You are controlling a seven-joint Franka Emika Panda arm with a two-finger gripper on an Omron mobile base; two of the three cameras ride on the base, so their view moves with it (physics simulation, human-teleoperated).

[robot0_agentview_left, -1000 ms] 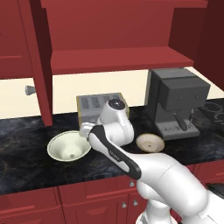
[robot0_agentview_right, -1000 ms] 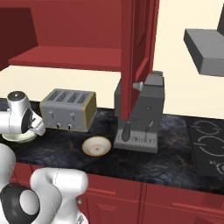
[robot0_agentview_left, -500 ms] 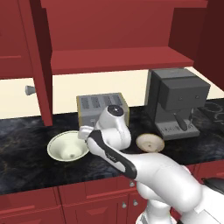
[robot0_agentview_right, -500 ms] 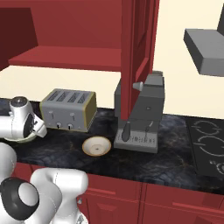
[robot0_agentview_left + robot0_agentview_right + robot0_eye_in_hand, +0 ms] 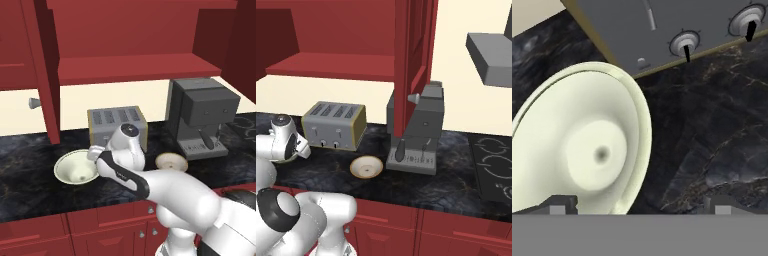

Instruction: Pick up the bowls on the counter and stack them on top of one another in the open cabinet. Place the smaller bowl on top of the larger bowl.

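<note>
1. The larger bowl point(image 5: 76, 168) sits upright on the counter point(image 5: 30, 170) at the left, at about 8 o'clock from the toaster point(image 5: 116, 126). In the hand view its near rim point(image 5: 643, 150) runs up between the two fingertips point(image 5: 559, 205), one tip over the bowl's inside and the other over bare counter outside it.
2. The gripper point(image 5: 639, 210) hangs low over the bowl's right-hand rim. The tips stand wide apart with nothing between them. My guess is that it straddles the rim for a pinch, so the coming move looks like a short descent rather than a sideways shift.
3. The bowl is cream-white, deep, with a flared lip and a small dark dot at its centre.
4. The smaller bowl point(image 5: 171, 162) lies at 3 o'clock from the wrist, just left of the coffee machine point(image 5: 202, 117), tan-rimmed and shallow.
5. The open cabinet point(image 5: 135, 67) has its bare shelf at 12 o'clock above the toaster; neither bowl is on it yet.
</note>
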